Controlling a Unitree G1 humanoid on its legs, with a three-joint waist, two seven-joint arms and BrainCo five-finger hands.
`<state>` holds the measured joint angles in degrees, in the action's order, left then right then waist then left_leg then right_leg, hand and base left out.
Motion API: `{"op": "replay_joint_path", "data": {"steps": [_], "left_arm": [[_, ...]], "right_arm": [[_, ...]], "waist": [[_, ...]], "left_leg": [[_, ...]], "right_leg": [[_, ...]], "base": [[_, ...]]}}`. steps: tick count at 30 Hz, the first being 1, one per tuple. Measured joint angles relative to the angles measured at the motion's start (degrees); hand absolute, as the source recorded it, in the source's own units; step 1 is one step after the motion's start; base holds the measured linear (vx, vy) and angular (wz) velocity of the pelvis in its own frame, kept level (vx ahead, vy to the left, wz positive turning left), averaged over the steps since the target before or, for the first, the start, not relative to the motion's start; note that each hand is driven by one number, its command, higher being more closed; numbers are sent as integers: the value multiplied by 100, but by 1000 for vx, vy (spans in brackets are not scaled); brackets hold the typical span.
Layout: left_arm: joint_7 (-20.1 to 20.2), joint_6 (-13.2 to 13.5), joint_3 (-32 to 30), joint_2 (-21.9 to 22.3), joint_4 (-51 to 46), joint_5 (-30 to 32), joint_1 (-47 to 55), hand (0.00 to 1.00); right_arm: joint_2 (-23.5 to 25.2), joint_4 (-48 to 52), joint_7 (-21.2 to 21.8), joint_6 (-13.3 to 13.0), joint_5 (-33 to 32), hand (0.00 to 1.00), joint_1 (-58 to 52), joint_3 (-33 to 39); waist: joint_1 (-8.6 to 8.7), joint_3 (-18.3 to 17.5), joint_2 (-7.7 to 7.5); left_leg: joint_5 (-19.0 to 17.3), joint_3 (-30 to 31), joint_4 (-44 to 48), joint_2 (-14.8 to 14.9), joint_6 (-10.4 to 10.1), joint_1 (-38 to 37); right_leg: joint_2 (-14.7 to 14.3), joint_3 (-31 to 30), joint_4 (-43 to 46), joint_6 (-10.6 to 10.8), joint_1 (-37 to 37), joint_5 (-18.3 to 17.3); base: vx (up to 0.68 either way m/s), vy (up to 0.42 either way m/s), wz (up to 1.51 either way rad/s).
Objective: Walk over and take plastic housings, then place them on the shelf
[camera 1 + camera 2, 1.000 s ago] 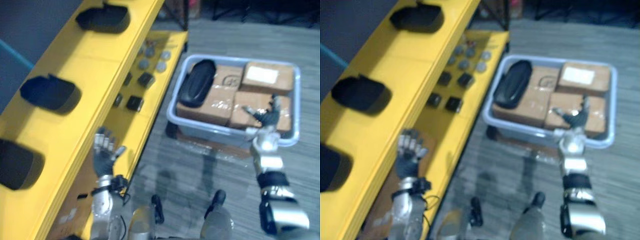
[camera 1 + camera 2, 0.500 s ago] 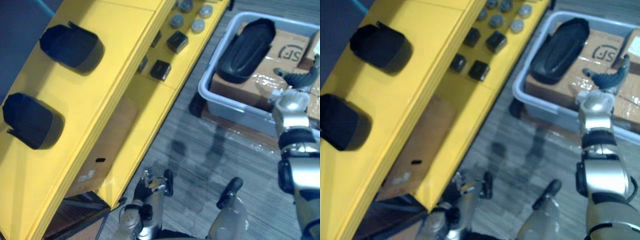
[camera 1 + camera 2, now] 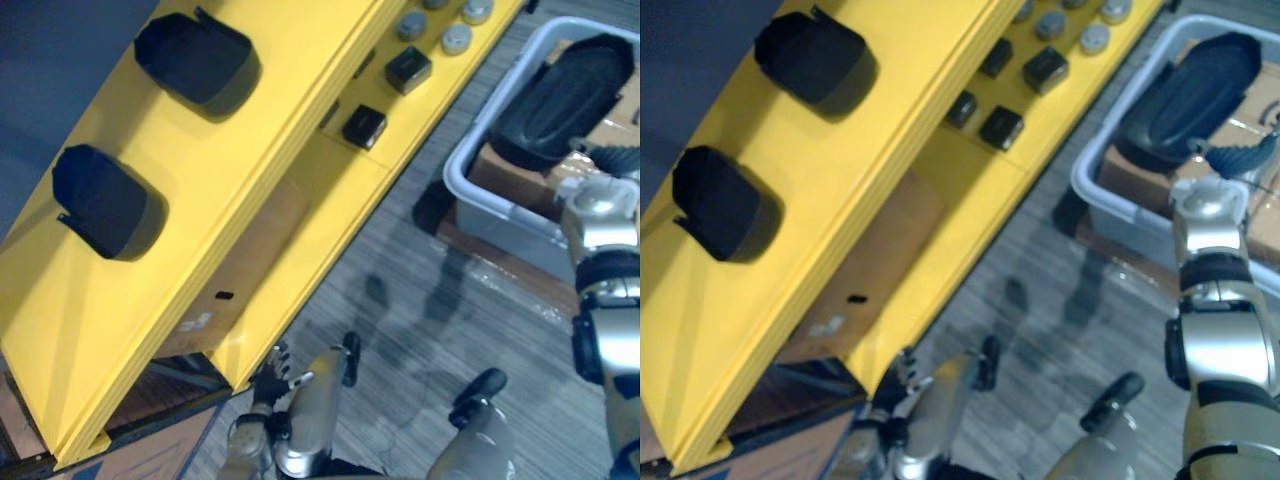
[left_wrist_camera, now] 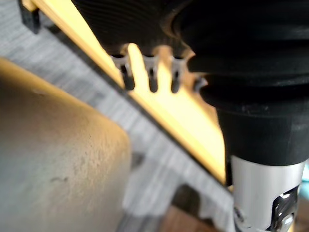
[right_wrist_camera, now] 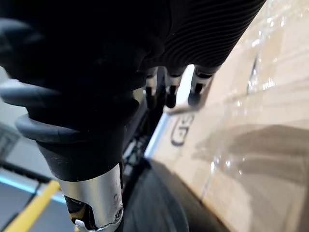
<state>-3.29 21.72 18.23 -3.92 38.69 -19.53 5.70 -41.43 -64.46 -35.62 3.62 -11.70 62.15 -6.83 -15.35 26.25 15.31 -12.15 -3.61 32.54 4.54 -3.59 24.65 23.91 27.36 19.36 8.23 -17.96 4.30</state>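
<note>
Closest in, low beside the robot, the left hand [image 3: 272, 374] hangs over the grey striped floor [image 3: 400, 300] just off the near corner of the yellow shelf [image 3: 250, 170]; its fingers are spread and straight, and it holds nothing. To the right and farther out, the right hand [image 3: 1238, 156] reaches over the rim of a pale grey bin [image 3: 462, 185] that stands on a brown, plastic-wrapped carton beside the shelf. Its fingers are extended and apart, and it carries nothing. In its wrist view they hover above a taped brown carton [image 5: 270, 96]. A black oval housing [image 3: 565, 100] lies on the cartons inside the bin, just beside that hand; whether the two touch cannot be told. A brown panel [image 3: 250, 260] shows under the shelf's top board. On the lower tier, small black blocks [image 3: 365, 125] sit near the bin side, with grey round discs [image 3: 457, 38] beyond them. On the top board rest two more black housings, well apart from each other: the nearer housing [image 3: 103, 200] and the farther housing [image 3: 197, 62].
</note>
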Motion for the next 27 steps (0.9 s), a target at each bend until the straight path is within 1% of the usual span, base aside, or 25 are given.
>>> {"op": "replay_joint_path", "data": {"steps": [2,3,4,5,7,8,9,10,13,14,15,17,19,20,21,23,24,25,27], "left_arm": [[19,-1,15,1,43,-87,-2,0],[28,-2,15,1,63,-98,-13,0],[52,-5,15,0,86,-135,-16,0],[102,-9,19,2,118,-312,-16,0],[164,-10,52,12,149,-327,-50,0],[207,-15,79,14,193,-399,-54,0],[222,-21,100,15,203,-477,-54,0],[241,-40,107,34,210,-526,-55,0],[263,-50,112,51,231,-540,-55,0],[305,-51,122,51,254,-554,-54,0],[349,-54,137,50,302,-614,-54,0],[350,-56,145,50,349,-723,-54,0],[348,-59,162,49,372,-765,-54,0],[349,-59,169,49,388,-776,-54,0],[350,-63,182,34,502,-843,-53,0],[351,-124,269,-9,864,-926,-45,0],[355,-216,290,-15,1069,-941,-8,0],[349,-248,295,-5,1119,-941,49,0],[389,-289,350,7,1210,-934,135,0]], "right_arm": [[-112,-50,-81,61,-92,0,11,-5],[-177,-167,-126,130,-118,0,14,-5],[-199,-204,-180,179,-179,0,14,-5],[-234,-248,-241,250,-271,0,14,-5],[-302,-325,-378,389,-364,0,16,-2],[-349,-360,-492,425,-460,0,32,1],[-378,-361,-543,441,-488,0,39,-2],[-454,-364,-684,526,-570,0,45,1],[-571,-367,-1084,588,-637,0,45,1],[-665,-368,-1216,635,-757,0,45,9],[-767,-366,-1300,652,-847,100,45,10],[-811,-369,-1342,690,-867,100,29,9],[-858,-366,-1327,812,-876,100,29,7],[-972,-369,-1306,928,-878,100,17,5],[-1112,-371,-1229,1072,-876,100,-5,4],[-1267,-371,-1035,1223,-876,100,-22,4],[-1355,-376,-882,1317,-864,100,-24,6],[-1426,-397,-768,1398,-798,100,-23,6],[-1517,-454,-527,1687,-522,100,-6,6]], "waist": [[-47,-35,48],[-129,-52,72],[-163,-65,89],[-215,-76,104],[-308,-107,145],[-334,-144,196],[-366,-158,214],[-435,-187,252],[-535,-233,313],[-588,-261,350],[-614,-296,394],[-646,-315,420],[-676,-335,445],[-726,-350,464],[-759,-355,471],[-761,-355,471],[-762,-355,471],[-769,-355,471],[-775,-356,471]], "left_leg": [[0,54,9,-28,0,79],[-1,68,12,-31,1,108],[-2,87,15,-34,0,131],[-3,108,17,-46,0,166],[-3,126,25,-70,0,222],[-6,167,60,-81,4,302],[-6,167,71,-84,5,345],[-8,171,87,-85,7,413],[-20,188,103,-99,24,480],[-32,196,116,-104,34,507],[-37,222,133,-116,40,557],[-46,219,135,-129,53,566],[-62,217,139,-134,59,566],[-70,216,138,-138,65,572],[-74,214,131,-143,69,574],[-87,214,126,-145,72,575],[-88,215,110,-150,73,578],[-87,219,98,-152,73,585],[-85,239,70,-149,71,588]], "right_leg": [[24,77,-2,17,-10,-13],[26,94,1,24,-24,-25],[27,110,4,33,-29,-34],[45,133,27,37,-59,-61],[87,144,100,39,-125,-95],[102,192,99,40,-161,-106],[104,192,99,40,-199,-106],[105,201,100,40,-256,-105],[114,222,88,43,-292,-104],[116,235,75,45,-297,-105],[119,262,59,48,-307,-104],[127,262,36,61,-310,-96],[127,268,11,64,-299,-97],[127,272,-6,64,-298,-101],[129,276,-22,66,-295,-103],[129,293,-46,67,-283,-103],[129,310,-68,69,-277,-101],[129,330,-85,73,-275,-98],[120,379,-122,78,-254,-95]], "base": [[18,69,17],[2,52,14],[-7,41,10],[-7,29,8],[-9,37,11],[-10,34,13],[-15,38,9],[-8,31,3],[-4,42,4],[-1,39,8],[0,42,7],[6,46,3],[3,20,0],[1,34,0],[1,31,0],[0,0,0],[0,0,0],[28,20,4],[30,7,4]]}}
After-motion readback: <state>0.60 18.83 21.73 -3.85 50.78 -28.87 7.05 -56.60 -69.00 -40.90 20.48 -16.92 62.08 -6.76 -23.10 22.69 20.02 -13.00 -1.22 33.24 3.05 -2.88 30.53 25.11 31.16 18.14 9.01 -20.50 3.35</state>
